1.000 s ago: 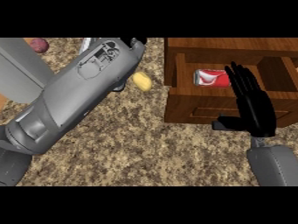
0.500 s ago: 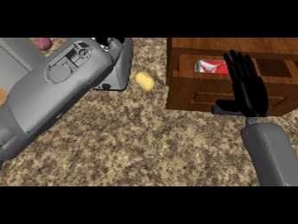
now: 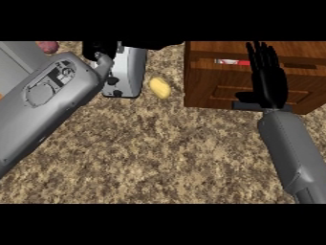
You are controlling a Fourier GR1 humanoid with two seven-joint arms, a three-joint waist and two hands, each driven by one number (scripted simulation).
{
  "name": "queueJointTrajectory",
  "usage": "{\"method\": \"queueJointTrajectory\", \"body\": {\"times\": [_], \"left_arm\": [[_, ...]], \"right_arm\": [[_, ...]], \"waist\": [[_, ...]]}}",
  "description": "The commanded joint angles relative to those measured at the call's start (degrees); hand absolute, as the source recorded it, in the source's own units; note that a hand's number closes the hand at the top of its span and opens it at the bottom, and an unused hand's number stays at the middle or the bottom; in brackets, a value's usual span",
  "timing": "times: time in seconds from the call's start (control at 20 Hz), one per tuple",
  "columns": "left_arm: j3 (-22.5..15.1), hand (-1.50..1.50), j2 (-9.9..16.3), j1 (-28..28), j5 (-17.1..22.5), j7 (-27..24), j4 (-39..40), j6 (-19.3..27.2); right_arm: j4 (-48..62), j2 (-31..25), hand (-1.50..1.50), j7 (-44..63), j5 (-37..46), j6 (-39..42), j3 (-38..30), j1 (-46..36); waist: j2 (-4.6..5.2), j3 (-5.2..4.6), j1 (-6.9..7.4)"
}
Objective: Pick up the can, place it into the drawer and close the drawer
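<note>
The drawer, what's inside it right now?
Inside the drawer only a red and white sliver of the can shows through the narrow gap. The right hand, fingers straight against the drawer front, covers part of the gap; the rest of the interior is hidden.

Single head view, steeply down and close over the counter [image 3: 158, 158]; forearms from the lower edge

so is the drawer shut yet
Not quite: the drawer is nearly shut, a thin gap still shows the can, right hand flat against its front.
</note>
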Motion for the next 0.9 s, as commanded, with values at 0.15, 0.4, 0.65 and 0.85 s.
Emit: {"method": "queueJointTrajectory", "body": {"times": [0.15,0.4,0.65,0.85], "left_arm": [[0.0,-1.50,2.1,7.8,-1.3,-1.4,-6.7,-0.3],[0.0,-1.50,3.8,9.4,-2.6,0.8,-9.8,0.3],[0.5,-1.50,4.3,10.8,-3.4,0.6,-12.2,-0.4],[1.2,-1.50,6.2,18.0,-3.0,-3.7,-15.2,-2.6]], "right_arm": [[14.6,1.0,-1.50,-0.1,-0.5,-5.3,-3.5,-10.5],[21.4,-1.2,-1.50,0.0,0.0,-4.1,-4.8,-18.9],[26.2,-0.3,-1.50,0.7,0.9,-8.2,-5.5,-20.6],[27.6,-1.9,-1.50,1.1,-0.3,-5.7,-6.9,-24.7]], "waist": [[1.41,0.97,1.02],[1.53,0.98,1.08],[2.03,1.03,1.45],[1.95,0.94,2.07]]}}
